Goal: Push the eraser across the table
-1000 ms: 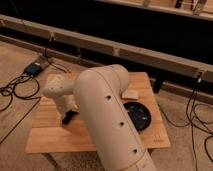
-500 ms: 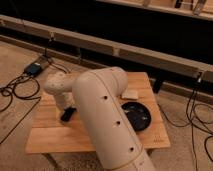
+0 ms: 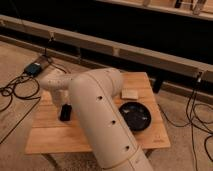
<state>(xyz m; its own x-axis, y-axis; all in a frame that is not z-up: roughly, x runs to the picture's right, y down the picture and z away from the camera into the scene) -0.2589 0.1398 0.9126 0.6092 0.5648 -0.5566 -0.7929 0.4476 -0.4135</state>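
The table (image 3: 55,135) has a light wooden plank top. My white arm (image 3: 100,120) reaches across it from the front to the left side. Its wrist bends down, and the gripper (image 3: 65,113) hangs low over the left part of the tabletop, at or just above the wood. The black eraser lies on the wood at the gripper.
A dark bowl (image 3: 135,116) sits on the right half of the table. A pale beige block (image 3: 131,93) lies behind it. A blue box (image 3: 35,68) and black cables (image 3: 15,92) lie on the floor to the left. More cables (image 3: 197,115) are on the right.
The gripper has shifted slightly to the left over the tabletop. The bowl and beige block have not moved.
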